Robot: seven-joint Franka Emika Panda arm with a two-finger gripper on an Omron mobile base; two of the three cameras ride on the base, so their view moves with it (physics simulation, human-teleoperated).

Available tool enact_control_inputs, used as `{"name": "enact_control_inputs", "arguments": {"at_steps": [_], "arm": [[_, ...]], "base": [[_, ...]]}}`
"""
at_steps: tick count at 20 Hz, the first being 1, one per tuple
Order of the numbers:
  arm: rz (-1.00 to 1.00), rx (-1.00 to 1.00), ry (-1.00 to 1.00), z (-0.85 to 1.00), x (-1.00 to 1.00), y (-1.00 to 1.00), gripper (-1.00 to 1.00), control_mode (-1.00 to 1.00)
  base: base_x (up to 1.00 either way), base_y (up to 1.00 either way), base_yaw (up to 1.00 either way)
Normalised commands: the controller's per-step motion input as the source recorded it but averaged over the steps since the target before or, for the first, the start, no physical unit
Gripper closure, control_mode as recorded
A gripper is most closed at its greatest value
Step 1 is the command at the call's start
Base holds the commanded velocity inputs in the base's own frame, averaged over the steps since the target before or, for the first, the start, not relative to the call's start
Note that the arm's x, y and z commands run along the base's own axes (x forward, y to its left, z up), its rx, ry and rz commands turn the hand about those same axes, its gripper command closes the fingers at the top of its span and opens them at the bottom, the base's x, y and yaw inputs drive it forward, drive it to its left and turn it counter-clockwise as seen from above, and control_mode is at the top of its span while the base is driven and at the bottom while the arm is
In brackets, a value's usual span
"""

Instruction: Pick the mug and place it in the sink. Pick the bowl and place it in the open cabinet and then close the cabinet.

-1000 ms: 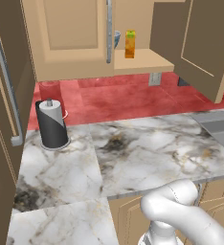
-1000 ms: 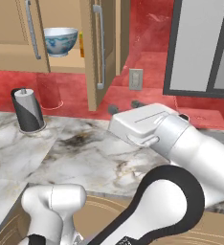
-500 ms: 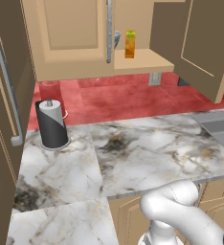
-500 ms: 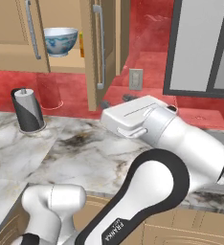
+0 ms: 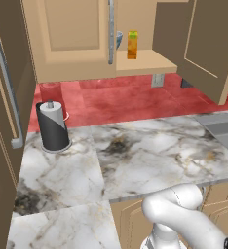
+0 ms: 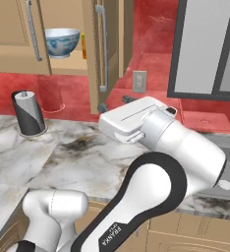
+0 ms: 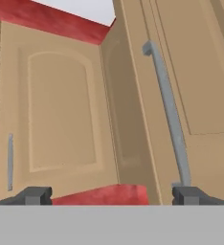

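The blue-patterned white bowl [image 6: 62,42] stands on the shelf of the tan wall cabinet [image 6: 68,68], whose doors hang open; in the left base view its rim [image 5: 119,39] peeks past the left door. My arm's white hand [image 6: 131,120] hovers over the counter below the open door with the silver bar handle [image 6: 102,49]. In the hand view my gripper [image 7: 112,196] is open and empty, looking up at that door's handle [image 7: 169,110]. The grey sink [image 5: 224,130] lies at the right. The mug is out of view.
A paper towel roll [image 5: 52,125] stands at the back left of the marble counter [image 5: 150,155]. An orange carton [image 5: 132,44] sits on the cabinet shelf [image 5: 145,61]. The right cabinet door [image 5: 203,46] juts out over the counter. A wall outlet [image 6: 139,81] is on the red backsplash.
The hand has swung left toward the open cabinet door and the elbow has risen. The fingers stay wide apart. Bowl and doors have not moved.
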Motion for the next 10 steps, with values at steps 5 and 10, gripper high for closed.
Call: {"name": "enact_control_inputs", "arguments": {"at_steps": [5,10], "arm": [[0.00,0.00,-0.03,0.00,0.01,0.01,-1.00,-1.00],[0.00,0.00,-0.05,0.00,0.00,0.12,-1.00,-1.00]], "base": [[0.00,0.00,0.00],[0.00,0.00,0.00]]}}
